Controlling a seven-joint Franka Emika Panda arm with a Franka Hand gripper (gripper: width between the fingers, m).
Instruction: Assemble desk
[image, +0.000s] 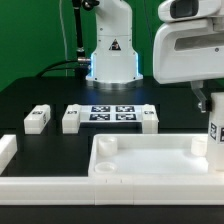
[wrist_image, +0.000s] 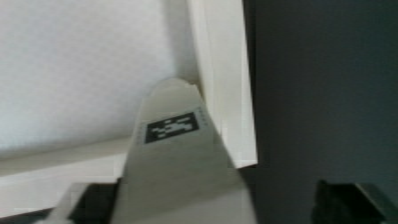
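The white desk tabletop (image: 150, 165), with raised rim and corner sockets, lies at the front of the black table. A white tagged leg (image: 214, 136) stands upright at its corner on the exterior view's right. My gripper (image: 211, 112) hangs right over that leg. In the wrist view the leg (wrist_image: 173, 130) runs between my fingers beside the tabletop rim (wrist_image: 222, 70). My gripper (wrist_image: 222, 205) straddles it. One finger (wrist_image: 93, 202) is at the leg's side, and a dark gap separates the leg from the other finger (wrist_image: 356, 202). Three more legs (image: 37, 118) (image: 71, 119) (image: 148, 118) lie behind the tabletop.
The marker board (image: 112, 112) lies flat between the loose legs, in front of the robot base (image: 112, 60). Long white border bars (image: 40, 186) (image: 7, 150) edge the table at the front and on the exterior view's left.
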